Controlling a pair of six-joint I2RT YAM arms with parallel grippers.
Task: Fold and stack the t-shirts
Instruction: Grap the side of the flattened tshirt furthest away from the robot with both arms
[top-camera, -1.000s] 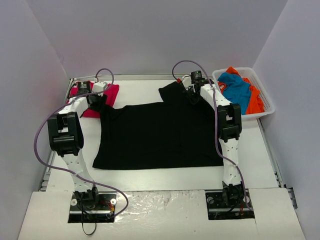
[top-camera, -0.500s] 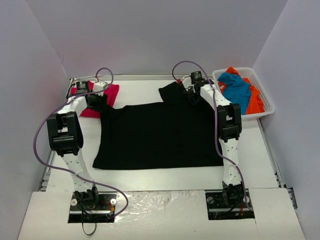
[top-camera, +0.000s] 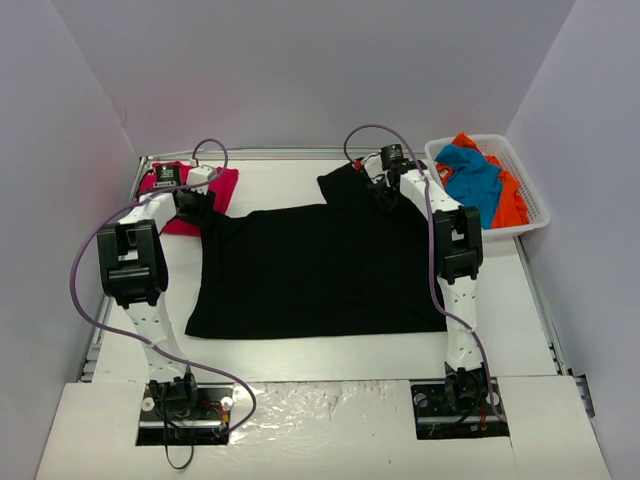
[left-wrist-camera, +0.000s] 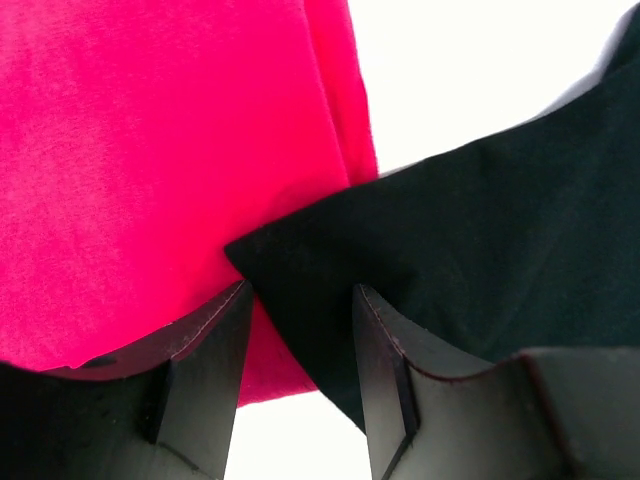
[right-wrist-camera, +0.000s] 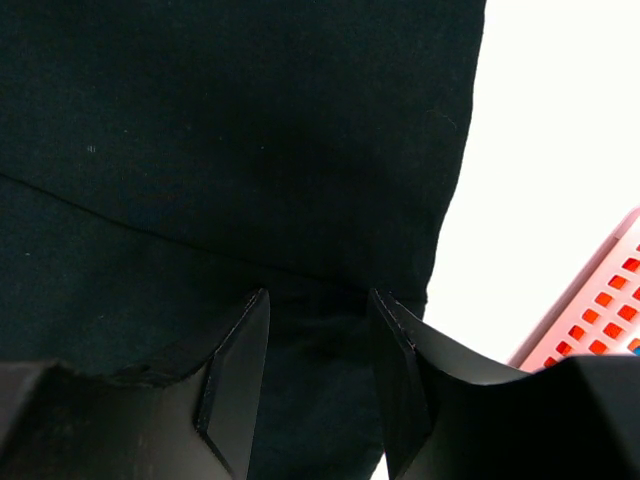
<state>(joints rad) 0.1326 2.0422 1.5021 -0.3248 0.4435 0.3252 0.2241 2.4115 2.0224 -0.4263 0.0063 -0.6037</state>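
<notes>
Top external view: the black t-shirt (top-camera: 320, 275) lies folded in half lengthwise in the middle of the white counter (top-camera: 300, 350), with its hem toward the left and its collar end toward the right. A sleeve stretches out toward the far right. The crimson-red t-shirt (top-camera: 225, 185) lies folded at the far left corner of the counter, touching the far hem corner of the black t-shirt. A white basket (top-camera: 535, 205) stands at the far right edge of the counter. It holds a blue t-shirt (top-camera: 470, 180) and an orange t-shirt (top-camera: 512, 205), both crumpled.

Left arm: the left claw (top-camera: 195, 208) is lowered over the hem corner of the black t-shirt, where it meets the red one. In the left wrist view the pointed hem corner lies on top of the red cloth. The two fingers (left-wrist-camera: 205, 370) stand apart, one on each side of that corner. They are not pressed together on the cloth.

Right arm: the right claw (top-camera: 380, 195) is lowered over the sleeve area of the black t-shirt, near the basket. In the right wrist view its fingers (right-wrist-camera: 235, 370) stand apart, with black cloth filling the gap between them. A faint crease runs across the fabric there. The pink-tinted basket wall shows at the lower right of this view.
</notes>
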